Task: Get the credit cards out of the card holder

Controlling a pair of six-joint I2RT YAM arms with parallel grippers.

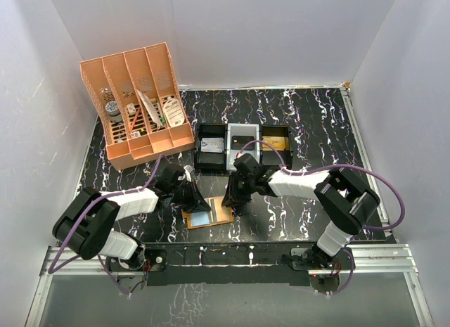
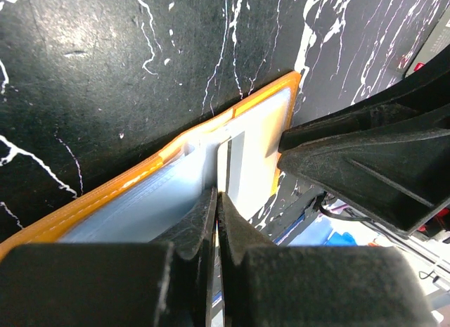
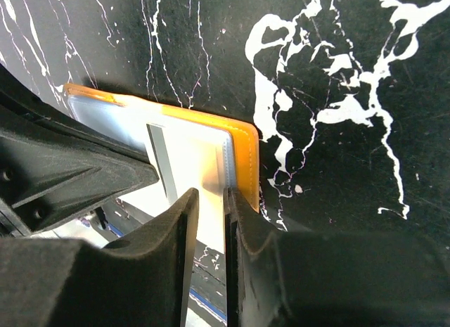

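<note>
The orange card holder [image 1: 222,215] lies open on the black marble table between my two grippers. Its pale blue inner panels show in the left wrist view [image 2: 105,195] and the right wrist view [image 3: 246,150]. A pale card with a grey stripe [image 2: 256,140] sticks partly out of its right half; it also shows in the right wrist view [image 3: 193,155]. My left gripper [image 1: 195,198] is shut on the card's thin edge [image 2: 218,193]. My right gripper [image 1: 233,198] is closed to a narrow gap over the holder's orange outer edge [image 3: 211,193].
A large orange slotted desk organizer [image 1: 137,105] stands at the back left. Three small trays [image 1: 211,148] sit just behind the grippers, one holding a gold block [image 1: 275,142]. A metal rail [image 1: 232,253] runs along the near edge.
</note>
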